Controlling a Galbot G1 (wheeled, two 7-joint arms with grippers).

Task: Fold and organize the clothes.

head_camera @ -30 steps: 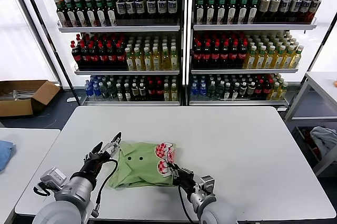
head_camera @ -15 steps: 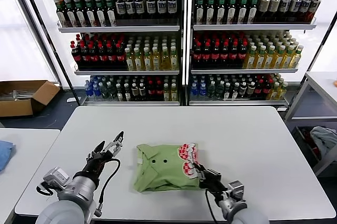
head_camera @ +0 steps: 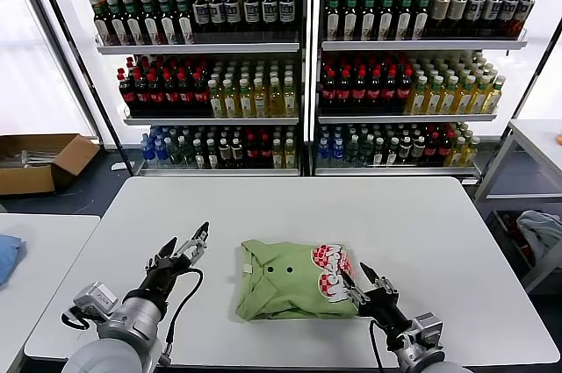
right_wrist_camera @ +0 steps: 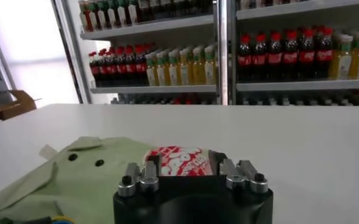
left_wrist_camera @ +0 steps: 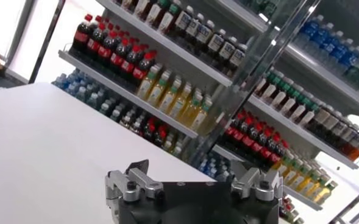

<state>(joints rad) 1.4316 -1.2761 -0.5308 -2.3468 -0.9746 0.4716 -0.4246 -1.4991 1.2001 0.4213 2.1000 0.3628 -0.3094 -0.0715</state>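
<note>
The clothes are one light green collared shirt [head_camera: 281, 283], lying folded on the white table [head_camera: 421, 224] near its front edge. Its collar and dark buttons face left, and the red-and-white checkered print [head_camera: 328, 267] bulges at the right end. My right gripper [head_camera: 360, 278] is low at that end, open, with the print [right_wrist_camera: 179, 159] lying between its spread fingers. In the right wrist view the green shirt [right_wrist_camera: 88, 176] spreads to the left of them. My left gripper [head_camera: 183, 247] hovers open, left of the shirt and apart from it; the left wrist view shows this gripper [left_wrist_camera: 194, 178] holding nothing.
Tall shelves of bottles [head_camera: 303, 66] stand behind the table. A cardboard box [head_camera: 39, 161] sits on the floor at the left. A side table holding a blue cloth [head_camera: 7, 257] is at the far left. Another table [head_camera: 536, 140] and a heap of cloth [head_camera: 540, 234] are at the right.
My right gripper dragged the shirt's printed end rightward, shifting the whole folded shirt right, then opened off it. The left gripper stayed open, nearly in place.
</note>
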